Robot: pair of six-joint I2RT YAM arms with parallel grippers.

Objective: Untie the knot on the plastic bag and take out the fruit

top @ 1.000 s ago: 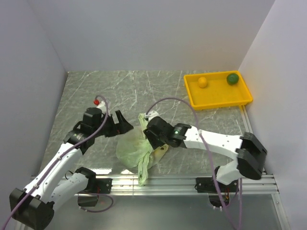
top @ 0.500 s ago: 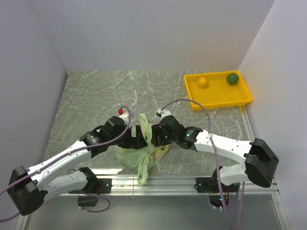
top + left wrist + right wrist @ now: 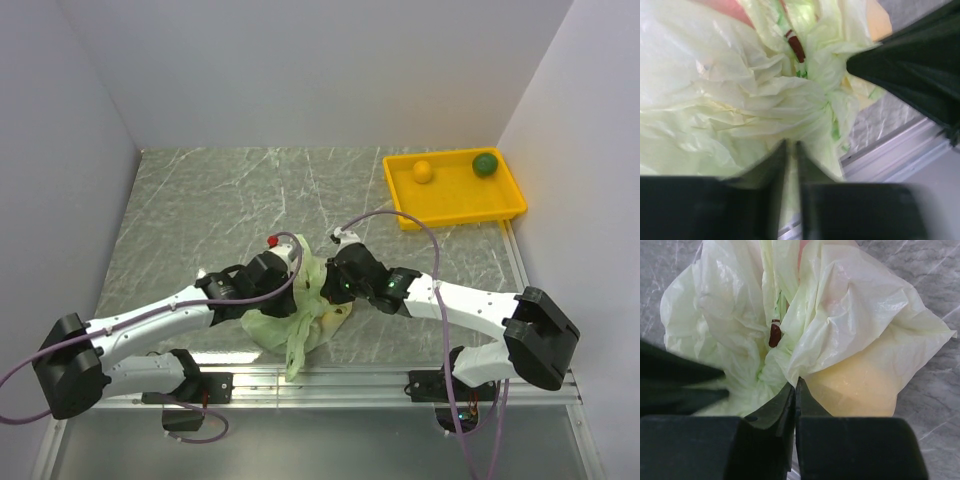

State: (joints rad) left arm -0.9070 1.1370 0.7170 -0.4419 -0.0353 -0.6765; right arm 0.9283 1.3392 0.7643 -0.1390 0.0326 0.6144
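Where the grey marbled table (image 3: 200,200) meets the near metal rail (image 3: 350,378): a thin, crinkly, translucent pale green plastic bag (image 3: 270,325) lies bunched, one strip trailing over the rail
Left gripper (image 3: 791,150): black fingers nearly together, pinching a fold of the bag
Right gripper (image 3: 795,390): narrow likewise, tips nipping the film just beside the knot (image 3: 767,367)
Fruit (image 3: 860,385): a yellow shape showing through the film, inside the bag
Far right: shallow yellow plastic tray (image 3: 460,215) holding a small orange ball (image 3: 423,171) and a dark green ball (image 3: 485,163)
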